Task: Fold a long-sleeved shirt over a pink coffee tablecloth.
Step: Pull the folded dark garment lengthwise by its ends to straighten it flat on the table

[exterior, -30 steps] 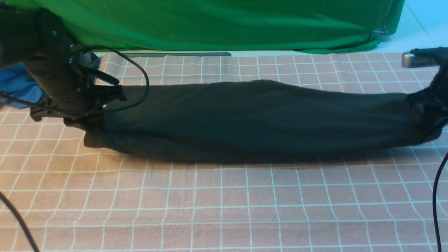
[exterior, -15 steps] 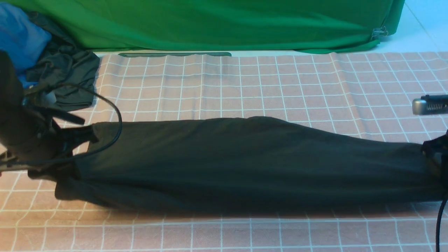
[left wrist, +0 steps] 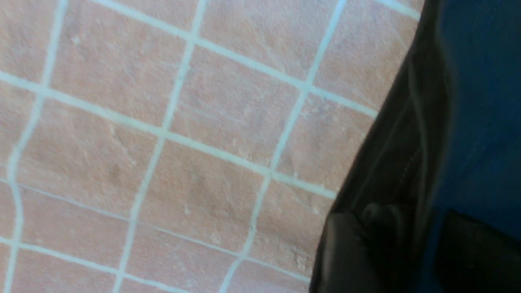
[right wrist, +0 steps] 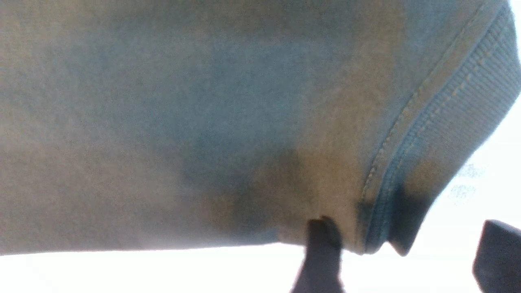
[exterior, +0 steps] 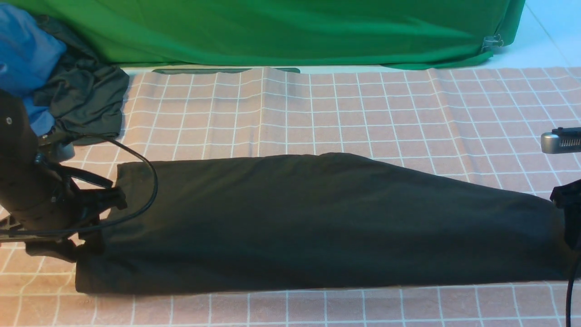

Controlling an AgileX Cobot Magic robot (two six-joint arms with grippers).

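The long-sleeved shirt (exterior: 317, 222) lies as a long dark band across the pink coffee tablecloth (exterior: 317, 113), running from far left to far right. My left gripper (exterior: 97, 222) sits at its left end. In the left wrist view the left gripper (left wrist: 407, 252) stands open, its fingers apart with the shirt's dark edge (left wrist: 403, 154) lying loose between them over the pink grid (left wrist: 163, 142). My right gripper (exterior: 569, 218) is at the shirt's right end, half out of view. In the right wrist view the right gripper (right wrist: 407, 256) is open wide, and a ribbed stitched hem (right wrist: 407, 171) lies between its fingers.
Bright green fabric (exterior: 272, 32) hangs along the back. A smaller dark garment bunched with blue cloth (exterior: 81, 100) lies at the back left corner. Black cables (exterior: 152, 181) loop by the left arm and hang at the right edge (exterior: 569, 295).
Both arms brought the shirt toward the front and lower. Both grippers have opened, and the shirt now lies flatter and wider on the cloth.
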